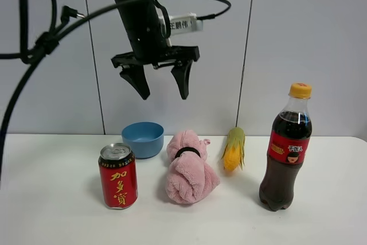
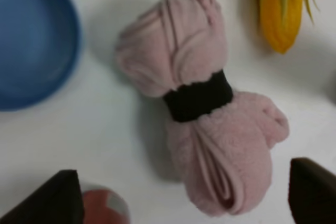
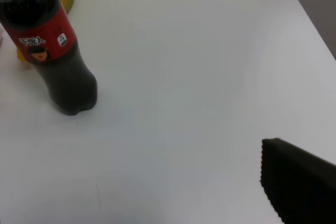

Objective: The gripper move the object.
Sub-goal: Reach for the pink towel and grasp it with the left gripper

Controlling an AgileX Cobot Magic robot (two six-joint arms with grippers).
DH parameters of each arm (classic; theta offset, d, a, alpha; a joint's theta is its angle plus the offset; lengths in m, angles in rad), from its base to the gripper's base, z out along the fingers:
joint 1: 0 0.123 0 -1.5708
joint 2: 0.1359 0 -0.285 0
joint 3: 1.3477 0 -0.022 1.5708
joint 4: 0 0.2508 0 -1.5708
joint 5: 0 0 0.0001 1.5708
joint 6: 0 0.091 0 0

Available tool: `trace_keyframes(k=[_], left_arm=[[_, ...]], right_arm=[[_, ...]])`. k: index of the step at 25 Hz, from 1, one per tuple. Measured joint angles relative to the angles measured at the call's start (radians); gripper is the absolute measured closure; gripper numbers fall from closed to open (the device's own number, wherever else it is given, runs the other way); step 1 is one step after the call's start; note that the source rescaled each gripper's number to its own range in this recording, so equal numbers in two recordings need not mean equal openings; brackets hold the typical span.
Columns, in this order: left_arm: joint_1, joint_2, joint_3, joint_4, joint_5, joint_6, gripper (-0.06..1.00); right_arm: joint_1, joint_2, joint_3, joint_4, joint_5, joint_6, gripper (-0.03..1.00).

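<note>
My left gripper (image 1: 163, 93) hangs open high above the table, over the space between the blue bowl (image 1: 143, 139) and the pink rolled towel (image 1: 188, 167). The towel is tied with a black band and lies on the white table (image 1: 51, 216). In the left wrist view the towel (image 2: 199, 114) lies between my two dark fingertips (image 2: 52, 200), well below them. Of my right gripper only one dark finger (image 3: 302, 182) shows, over bare table to the right of the cola bottle (image 3: 50, 56). It holds nothing that I can see.
A red drink can (image 1: 118, 176) stands front left of the towel. A corn cob (image 1: 234, 149) lies right of the towel, and the cola bottle (image 1: 285, 147) stands upright at the right. A grey panelled wall closes the back.
</note>
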Motion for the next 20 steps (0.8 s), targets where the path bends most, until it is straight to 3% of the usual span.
trace_keyframes(k=[8,18,20], left_arm=[[-0.035,0.098,-0.005,-0.001,-0.007,-0.016,0.22],[-0.052,0.172,-0.008,-0.07,-0.121,0.084,0.21],[-0.053,0.182,-0.008,-0.091,-0.15,0.111,0.17]], right_arm=[[0.0,0.0,0.0,0.0,-0.001,0.0,-0.03],[0.0,0.0,0.0,0.0,-0.002,0.0,-0.03],[0.0,0.0,0.0,0.0,-0.002,0.0,-0.03]])
